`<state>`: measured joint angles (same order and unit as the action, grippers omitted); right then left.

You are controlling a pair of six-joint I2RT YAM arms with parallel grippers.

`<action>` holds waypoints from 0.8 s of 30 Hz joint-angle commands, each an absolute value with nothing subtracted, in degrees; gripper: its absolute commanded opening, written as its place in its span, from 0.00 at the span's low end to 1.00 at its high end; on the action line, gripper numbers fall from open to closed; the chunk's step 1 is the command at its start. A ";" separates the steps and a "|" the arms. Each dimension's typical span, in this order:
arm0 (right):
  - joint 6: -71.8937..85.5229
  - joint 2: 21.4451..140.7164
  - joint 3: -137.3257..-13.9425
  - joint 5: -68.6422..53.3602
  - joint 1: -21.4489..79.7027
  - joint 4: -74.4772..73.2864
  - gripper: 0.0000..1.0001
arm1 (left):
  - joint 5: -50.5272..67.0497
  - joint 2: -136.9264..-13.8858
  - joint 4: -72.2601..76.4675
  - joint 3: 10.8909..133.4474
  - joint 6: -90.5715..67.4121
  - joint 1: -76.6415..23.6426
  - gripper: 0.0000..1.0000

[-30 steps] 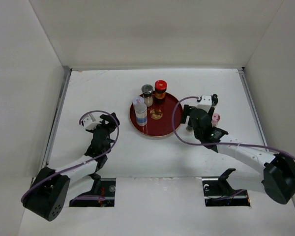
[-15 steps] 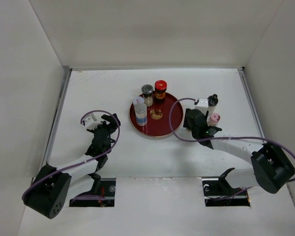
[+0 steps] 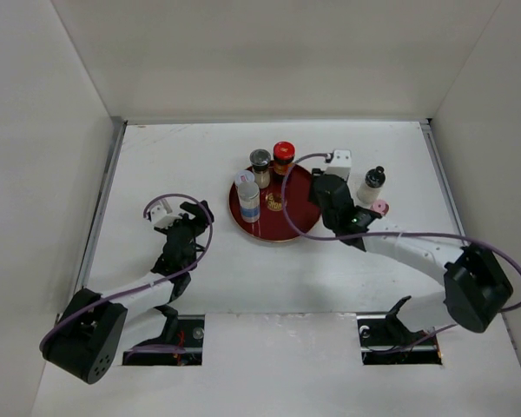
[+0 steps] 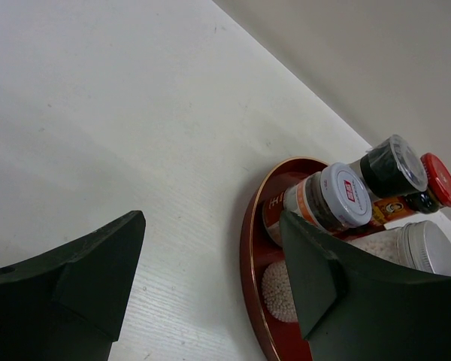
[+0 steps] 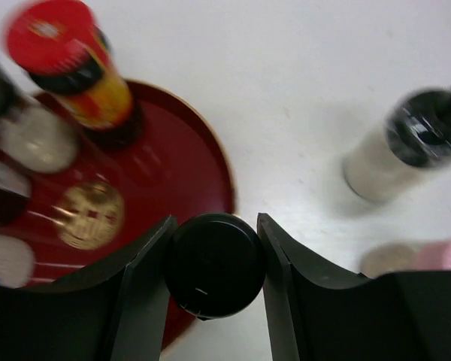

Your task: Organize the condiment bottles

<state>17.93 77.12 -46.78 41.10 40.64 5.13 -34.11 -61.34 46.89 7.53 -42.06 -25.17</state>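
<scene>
My right gripper [image 5: 214,256] is shut on a black-capped condiment bottle [image 5: 213,277], held over the right rim of the round red plate [image 5: 182,162]; from above the gripper [image 3: 325,198] hides that bottle. Four bottles stand on the plate [image 3: 273,230]: silver-capped [image 3: 260,165], red-capped [image 3: 283,155] and two white-capped, one with a blue label [image 3: 247,198]. A dark-capped bottle [image 3: 371,184] and a pink-capped one [image 3: 380,208] stand on the table right of the plate. My left gripper [image 3: 194,215] is open and empty, left of the plate.
The white table [image 3: 182,156] is boxed in by white walls at the back and both sides. In the left wrist view the plate's near rim [image 4: 249,248] lies just beyond my right finger [image 4: 323,286]. A purple cable [image 3: 417,236] trails along the right arm.
My right gripper closed on the black-capped bottle near the pink one and carried it left to the plate's right rim. The left arm stayed still.
</scene>
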 commanded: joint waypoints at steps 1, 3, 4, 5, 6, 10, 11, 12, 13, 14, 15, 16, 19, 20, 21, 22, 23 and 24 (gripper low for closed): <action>16.00 83.30 -53.95 37.19 41.88 13.70 0.48 | -33.31 -60.74 48.96 9.67 -42.45 -25.44 0.71; 15.73 88.13 -57.99 35.43 42.49 16.07 0.48 | -33.57 -60.38 49.04 9.49 -42.45 -25.44 0.71; 15.65 90.50 -59.92 34.72 42.75 17.04 0.48 | -33.49 -60.55 49.04 9.41 -42.45 -25.18 0.71; 15.38 92.96 -62.12 34.02 42.93 17.83 0.48 | -33.23 -60.73 49.04 9.40 -42.45 -24.83 0.71; 15.03 95.51 -64.40 33.06 43.11 18.36 0.48 | -33.14 -60.65 48.87 9.40 -42.45 -24.83 0.71; 15.47 103.34 -70.92 30.50 43.37 18.28 0.49 | -33.22 -59.94 48.69 9.32 -42.45 -25.00 0.71; 15.64 104.93 -72.15 29.98 43.46 18.02 0.49 | -33.05 -60.03 48.69 9.32 -42.45 -24.83 0.71; 15.73 106.33 -73.20 29.62 43.46 17.93 0.49 | -33.05 -60.03 48.69 9.32 -42.45 -24.83 0.71; 15.99 107.39 -74.08 29.27 43.46 17.76 0.49 | -33.05 -59.94 48.69 9.32 -42.45 -25.00 0.71; 16.26 108.19 -74.79 28.92 43.55 17.41 0.50 | -33.05 -59.85 48.69 9.32 -42.45 -25.00 0.71; 16.61 108.80 -75.40 28.57 43.64 16.97 0.50 | -33.05 -59.85 48.69 9.32 -42.45 -25.00 0.71; 16.96 109.42 -75.85 28.39 43.81 16.44 0.50 | -33.22 -60.03 48.78 9.32 -42.45 -25.00 0.71; 17.75 111.35 -76.29 28.04 44.25 15.73 0.52 | -33.05 -60.12 48.69 9.32 -42.45 -24.91 0.71; 18.19 111.71 -75.94 28.12 44.43 15.65 0.52 | -33.05 -60.03 48.69 9.32 -42.45 -25.00 0.71; 18.80 111.88 -75.50 28.12 44.43 15.64 0.52 | -33.13 -60.12 48.87 9.32 -42.45 -25.00 0.71; 19.42 111.97 -75.06 28.04 44.51 15.64 0.53 | -33.13 -60.29 48.95 9.32 -42.45 -24.92 0.71; 19.77 112.15 -74.71 27.86 44.69 15.64 0.54 | -33.05 -60.47 48.96 9.32 -42.45 -24.83 0.71; 19.78 112.32 -74.53 27.86 44.78 15.56 0.55 | -33.05 -60.47 48.87 9.40 -42.45 -24.83 0.71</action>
<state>17.98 112.01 -73.38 28.60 43.94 13.61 -33.74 -61.19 46.87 7.62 -42.09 -25.15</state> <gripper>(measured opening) 0.540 0.710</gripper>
